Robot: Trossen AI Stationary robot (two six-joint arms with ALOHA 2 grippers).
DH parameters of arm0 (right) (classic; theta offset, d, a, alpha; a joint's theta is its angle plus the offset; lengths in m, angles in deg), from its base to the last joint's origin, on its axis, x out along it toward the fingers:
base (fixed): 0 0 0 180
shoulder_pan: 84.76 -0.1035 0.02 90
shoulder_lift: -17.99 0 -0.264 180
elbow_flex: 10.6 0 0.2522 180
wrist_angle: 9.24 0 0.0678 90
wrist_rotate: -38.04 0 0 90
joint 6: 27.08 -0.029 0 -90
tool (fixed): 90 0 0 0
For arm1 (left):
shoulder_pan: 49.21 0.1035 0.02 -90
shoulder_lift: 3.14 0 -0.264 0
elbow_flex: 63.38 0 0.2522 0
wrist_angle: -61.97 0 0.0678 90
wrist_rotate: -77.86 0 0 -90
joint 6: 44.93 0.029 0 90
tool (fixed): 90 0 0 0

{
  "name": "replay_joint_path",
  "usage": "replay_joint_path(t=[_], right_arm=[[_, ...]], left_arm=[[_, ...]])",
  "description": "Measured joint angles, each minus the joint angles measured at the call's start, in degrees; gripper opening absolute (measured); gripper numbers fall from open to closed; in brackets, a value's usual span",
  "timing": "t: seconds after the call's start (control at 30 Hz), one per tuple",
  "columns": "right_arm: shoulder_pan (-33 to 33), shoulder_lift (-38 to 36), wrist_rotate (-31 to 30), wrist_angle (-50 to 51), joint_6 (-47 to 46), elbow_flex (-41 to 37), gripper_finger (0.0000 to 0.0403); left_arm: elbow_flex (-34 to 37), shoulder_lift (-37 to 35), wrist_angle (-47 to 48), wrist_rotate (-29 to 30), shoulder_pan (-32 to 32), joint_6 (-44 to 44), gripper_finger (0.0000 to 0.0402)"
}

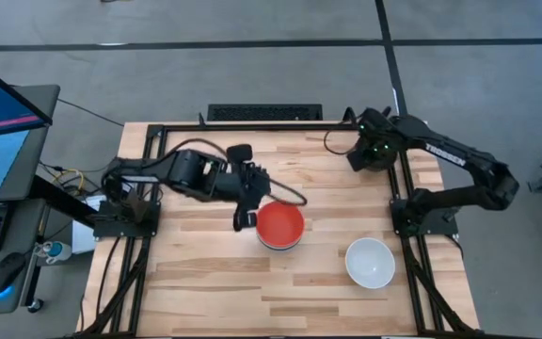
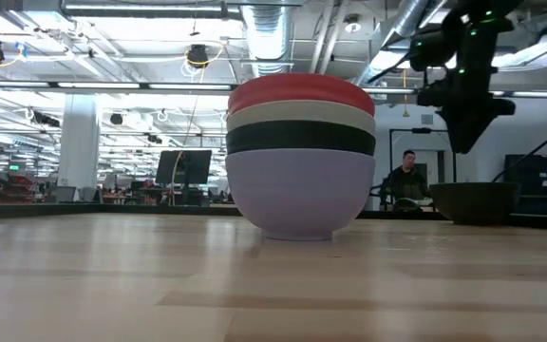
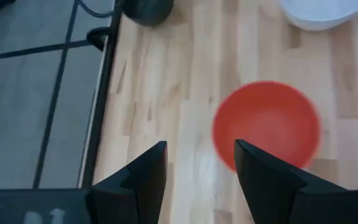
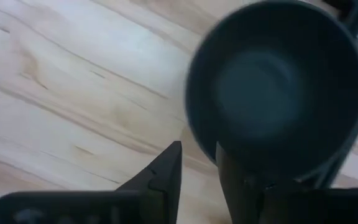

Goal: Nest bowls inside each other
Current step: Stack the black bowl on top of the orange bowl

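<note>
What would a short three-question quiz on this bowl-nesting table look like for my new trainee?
1. True or false: the left arm's jaws stand open close to the red bowl.
2. How many bowls make up the stack in the low view? A: two. B: four. C: six.
3. Which arm's jaws hang over the black bowl that stands apart from the stack?

Key: 1 true. 2 B: pale purple at the bottom, then black, white and red on top. 3 the right arm's.
</note>
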Motion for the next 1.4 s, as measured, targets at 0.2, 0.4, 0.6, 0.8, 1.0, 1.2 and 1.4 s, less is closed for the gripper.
replay_joint_path(t=[0.2, 0.4, 0.6, 0.8, 1.0, 1.2, 1.4], right_arm=[[0.12, 6.77, 1.89, -0.64, -0.01, 1.39, 0.0186], [0.68, 11.04, -1.09, -1.69, 0.78, 1.36, 0.0237], [0.66, 11.1, -1.06, -4.17, 0.38, 1.36, 0.0221], [0.66, 13.63, -0.26, -4.38, -0.2, 1.31, 0.0188], [0.66, 17.02, -0.05, -5.07, 0.05, 1.3, 0.0183], [0.66, 19.91, -0.12, -6.61, 0.74, 1.3, 0.0184], [0.66, 23.56, -0.17, -6.29, 0.87, 1.3, 0.0145]], left_arm=[[0.0, -0.02, -0.01, -6.07, 5.4, 3.61, 0.0178], [0.0, -0.02, -0.01, -8.29, 8.62, 6.67, 0.0178], [-0.02, -0.02, -0.01, -8.41, 9.72, 9.16, 0.0178], [-0.02, -0.02, -0.01, -8.4, 11.65, 10.5, 0.0178], [0.0, -0.02, -0.01, -8.45, 12.2, 11.15, 0.0178], [-0.01, -0.02, -0.14, -8.47, 12.28, 11.56, 0.0178], [-0.02, -0.02, -0.2, -8.49, 12.86, 11.56, 0.0178]])
